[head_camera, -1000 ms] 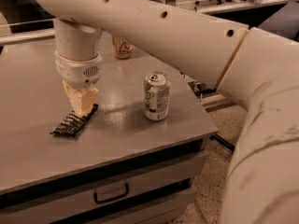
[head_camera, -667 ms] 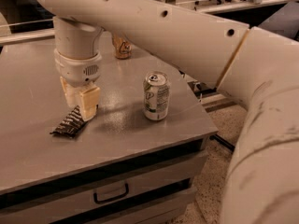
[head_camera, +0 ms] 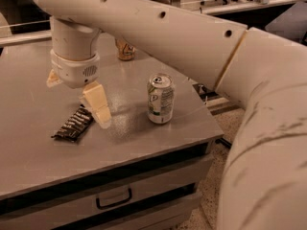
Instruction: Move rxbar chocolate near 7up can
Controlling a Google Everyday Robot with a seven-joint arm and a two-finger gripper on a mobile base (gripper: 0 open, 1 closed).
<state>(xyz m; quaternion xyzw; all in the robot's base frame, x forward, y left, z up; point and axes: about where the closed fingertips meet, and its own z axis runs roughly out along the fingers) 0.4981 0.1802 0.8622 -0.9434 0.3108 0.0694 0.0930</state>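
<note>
The rxbar chocolate point(head_camera: 73, 124), a flat dark wrapper with pale lettering, lies on the grey table point(head_camera: 29, 104) left of centre. The 7up can point(head_camera: 160, 98), white and green with a silver top, stands upright to its right, well apart from it. My gripper point(head_camera: 76, 103) hangs from the thick cream arm just above the bar's far end. It is open: one finger point(head_camera: 97, 105) hangs above the table just right of the bar, and the other shows at the left behind the wrist. It holds nothing.
A gold-brown can point(head_camera: 125, 50) stands at the back of the table behind the arm. The table's right edge point(head_camera: 211, 123) runs close to the 7up can. Drawers point(head_camera: 112, 198) sit below the front edge. The arm's large link fills the right side.
The fingers, which were partly open over the bar's far end, have spread further apart, and one now hangs to the right of the bar. The bar and the can have not moved.
</note>
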